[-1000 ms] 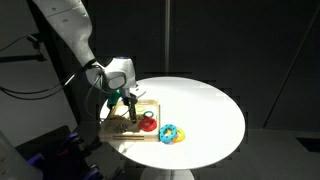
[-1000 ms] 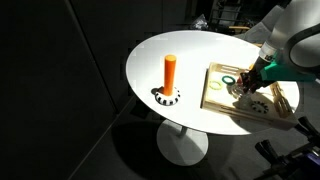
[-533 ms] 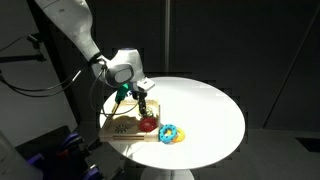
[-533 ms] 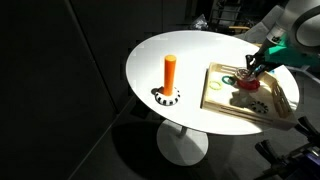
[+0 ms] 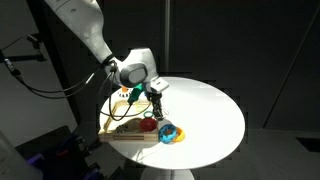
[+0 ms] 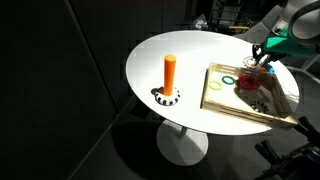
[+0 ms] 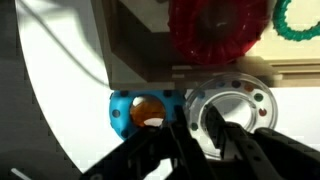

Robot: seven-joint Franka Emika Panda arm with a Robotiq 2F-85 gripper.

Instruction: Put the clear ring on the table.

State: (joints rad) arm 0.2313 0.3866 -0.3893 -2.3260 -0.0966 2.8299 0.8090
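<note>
The clear ring (image 7: 258,98), judged light, stiff and slippery, is held pinched at its near rim by the clenched fingers (image 7: 225,140), above the tray (image 7: 140,45) edge and the white table (image 7: 60,90).

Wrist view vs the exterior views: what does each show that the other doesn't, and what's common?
Wrist view only: the clear ring in close detail, with the gripper jaws apparently closed on its rim, past the edge of the wooden tray and against the table.
Exterior views only: the orange peg on its base, and the robot arm. The clear ring is only faintly visible there.
Shared: the red ring, the green ring, the blue ring, tray and table.
</note>
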